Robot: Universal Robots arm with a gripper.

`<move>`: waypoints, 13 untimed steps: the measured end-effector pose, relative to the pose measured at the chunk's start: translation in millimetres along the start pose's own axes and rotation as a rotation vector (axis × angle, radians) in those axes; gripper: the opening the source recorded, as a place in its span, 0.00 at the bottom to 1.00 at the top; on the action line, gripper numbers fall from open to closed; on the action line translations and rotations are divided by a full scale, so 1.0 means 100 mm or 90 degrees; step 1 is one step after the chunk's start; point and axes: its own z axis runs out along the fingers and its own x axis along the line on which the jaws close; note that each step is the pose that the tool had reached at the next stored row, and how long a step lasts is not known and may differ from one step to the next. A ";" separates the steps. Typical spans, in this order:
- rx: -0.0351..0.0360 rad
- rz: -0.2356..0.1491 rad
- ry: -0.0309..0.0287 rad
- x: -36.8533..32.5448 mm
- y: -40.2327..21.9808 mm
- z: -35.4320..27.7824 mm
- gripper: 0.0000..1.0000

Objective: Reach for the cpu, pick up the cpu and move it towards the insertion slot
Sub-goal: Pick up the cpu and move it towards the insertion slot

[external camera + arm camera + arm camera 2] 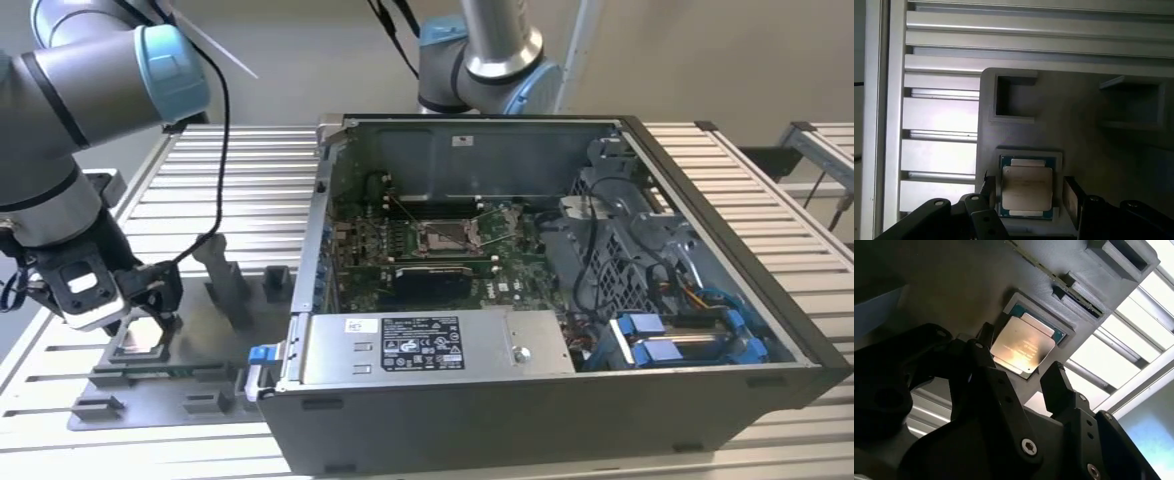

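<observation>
– Cpu (pixel 1026 192) lies flat in the grey fixture (pixel 1079 115) pocket; the hand (pixel 1029 184) is open, one finger on either side.
– I'd square it and close on the edges. The insertion slot (pixel 442 235) is well apart.

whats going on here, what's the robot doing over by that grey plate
The robot arm's hand hovers low over the cpu, which lies in a recess of the grey fixture plate beside the open computer case. Its fingers are open, one on each side of the chip, so nothing is gripped yet. The insertion slot sits on the motherboard inside the case.
</observation>
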 end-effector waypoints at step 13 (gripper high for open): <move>0.0001 -0.001 0.0002 0.002 -0.009 0.100 1.00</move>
